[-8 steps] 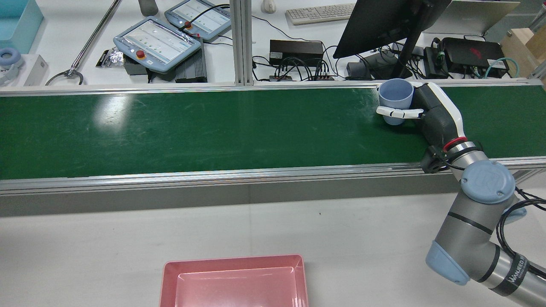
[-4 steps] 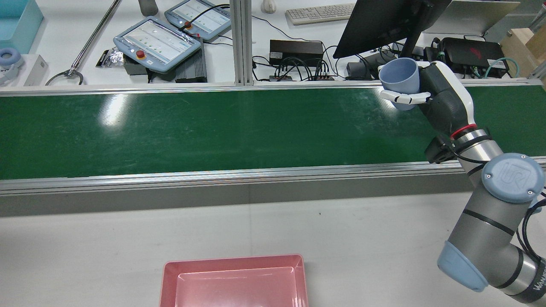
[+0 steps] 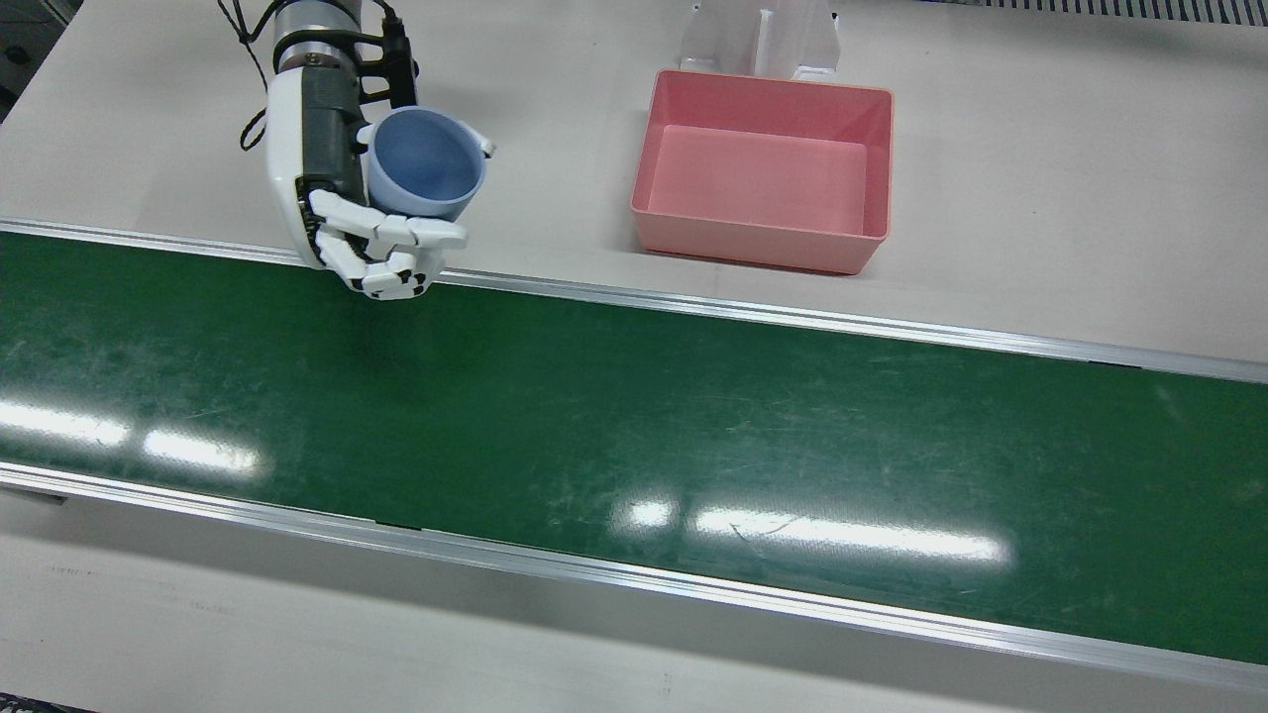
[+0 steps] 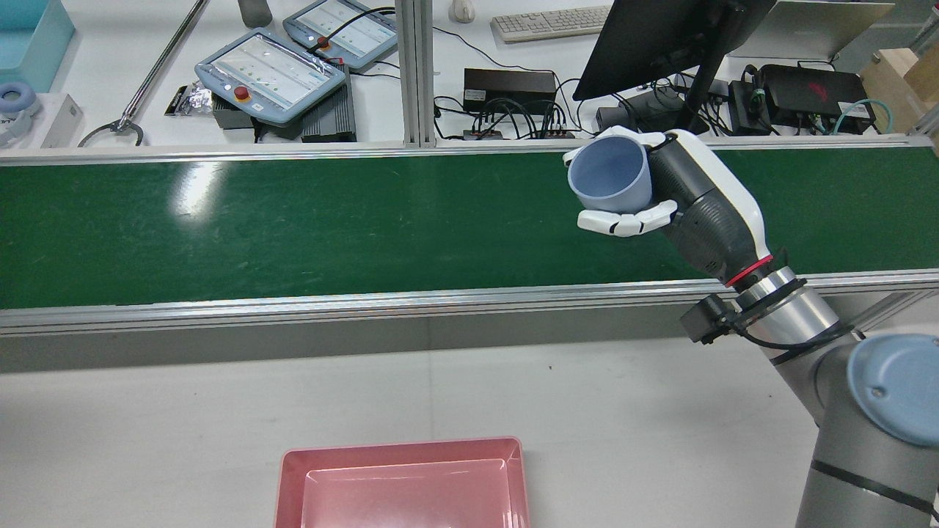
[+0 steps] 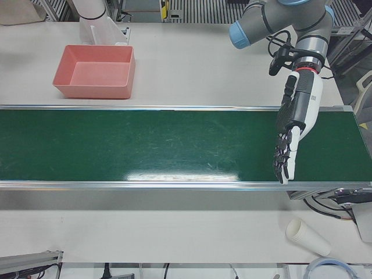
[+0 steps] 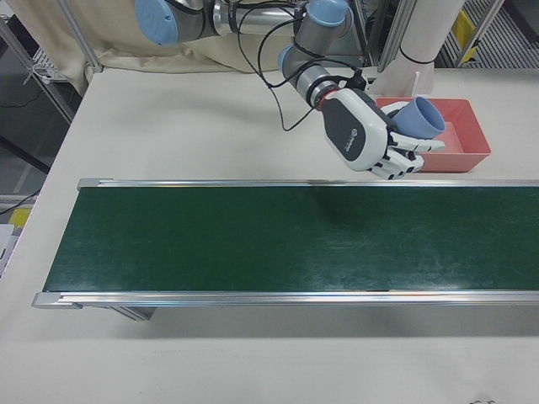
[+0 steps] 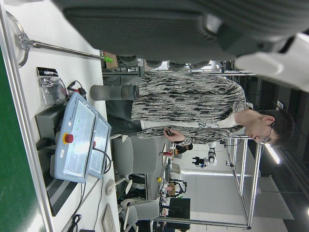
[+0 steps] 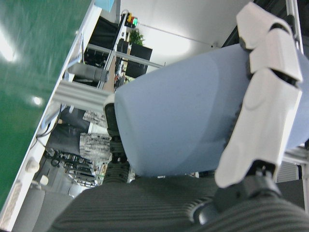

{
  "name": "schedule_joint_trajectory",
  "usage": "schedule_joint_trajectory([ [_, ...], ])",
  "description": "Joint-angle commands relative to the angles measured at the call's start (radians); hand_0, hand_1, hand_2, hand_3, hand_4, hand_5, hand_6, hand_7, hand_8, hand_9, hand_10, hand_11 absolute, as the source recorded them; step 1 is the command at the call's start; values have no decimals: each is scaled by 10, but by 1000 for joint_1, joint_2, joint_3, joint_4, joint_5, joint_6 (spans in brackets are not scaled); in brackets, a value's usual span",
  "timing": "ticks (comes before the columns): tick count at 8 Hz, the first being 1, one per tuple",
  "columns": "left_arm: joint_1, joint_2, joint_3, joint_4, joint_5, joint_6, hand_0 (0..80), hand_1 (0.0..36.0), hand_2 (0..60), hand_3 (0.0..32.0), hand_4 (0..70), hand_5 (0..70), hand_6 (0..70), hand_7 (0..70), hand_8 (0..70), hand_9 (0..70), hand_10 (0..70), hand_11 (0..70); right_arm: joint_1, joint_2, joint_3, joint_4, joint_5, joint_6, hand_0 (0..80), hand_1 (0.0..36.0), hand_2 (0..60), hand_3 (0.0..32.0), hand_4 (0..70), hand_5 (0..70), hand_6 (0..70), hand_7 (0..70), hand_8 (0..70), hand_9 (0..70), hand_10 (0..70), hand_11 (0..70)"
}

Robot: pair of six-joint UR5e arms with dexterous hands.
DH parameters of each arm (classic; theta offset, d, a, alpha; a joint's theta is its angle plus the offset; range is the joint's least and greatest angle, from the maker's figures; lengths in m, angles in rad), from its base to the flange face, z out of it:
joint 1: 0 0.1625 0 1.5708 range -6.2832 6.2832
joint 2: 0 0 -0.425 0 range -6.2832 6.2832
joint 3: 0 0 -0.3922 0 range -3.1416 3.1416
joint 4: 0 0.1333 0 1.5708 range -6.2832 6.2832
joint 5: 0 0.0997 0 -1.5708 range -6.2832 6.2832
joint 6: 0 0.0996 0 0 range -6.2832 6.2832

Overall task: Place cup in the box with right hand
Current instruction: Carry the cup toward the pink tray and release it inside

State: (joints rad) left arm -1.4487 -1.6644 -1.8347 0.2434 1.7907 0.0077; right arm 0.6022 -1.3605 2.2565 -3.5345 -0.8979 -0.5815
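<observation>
Over the belt, the right hand holds the cup aloft, tilted, fingers wrapped round it. The box sits empty on the bench, well apart. The left hand hangs with fingers straight, holding nothing.

Pale blue cup; pink box; dark green belt; white-and-grey right robot hand.

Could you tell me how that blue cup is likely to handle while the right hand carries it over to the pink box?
The blue cup looks like smooth, stiff plastic: the right hand's fingers wrap it without denting it. It appears empty, so probably light. Its tapered round wall might slip if the hold loosens, and it would likely roll if dropped sideways into the pink box.
</observation>
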Motion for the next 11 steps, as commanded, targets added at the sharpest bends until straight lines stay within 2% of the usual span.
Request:
schedule_joint_trajectory([
  [1,1,0,0,-1,-1,0,0,0,0,0,0,0,0,0,0,0,0,0,-323,4,101,12,138,-154,530,267,482,0,324,132,301,700,482,700,377,542],
  [2,-1,0,0,-1,-1,0,0,0,0,0,0,0,0,0,0,0,0,0,-445,35,98,16,205,-216,517,242,426,0,310,126,288,700,468,700,372,534],
  [3,1,0,0,-1,-1,0,0,0,0,0,0,0,0,0,0,0,0,0,-519,46,92,32,243,-268,506,212,338,0,263,117,268,700,444,700,352,508],
  [4,1,0,0,-1,-1,-2,0,0,0,0,0,0,0,0,0,0,0,0,-573,37,87,78,275,-285,506,212,338,0,263,117,268,700,444,700,352,508],
  [5,1,0,0,-1,-1,0,0,0,0,0,0,0,0,0,0,0,0,0,-603,34,84,81,296,-299,498,160,161,0,127,86,161,550,238,397,205,307],
  [6,1,0,2,-1,-1,0,0,0,0,0,0,0,0,0,0,0,0,0,-611,34,69,83,312,-300,485,112,0,0,0,40,8,0,0,0,1,15],
  [11,1,0,2,-1,-1,0,0,0,0,0,0,0,0,0,0,0,0,0,-613,35,75,83,304,-281,484,126,0,0,0,45,16,0,0,0,0,14],
])
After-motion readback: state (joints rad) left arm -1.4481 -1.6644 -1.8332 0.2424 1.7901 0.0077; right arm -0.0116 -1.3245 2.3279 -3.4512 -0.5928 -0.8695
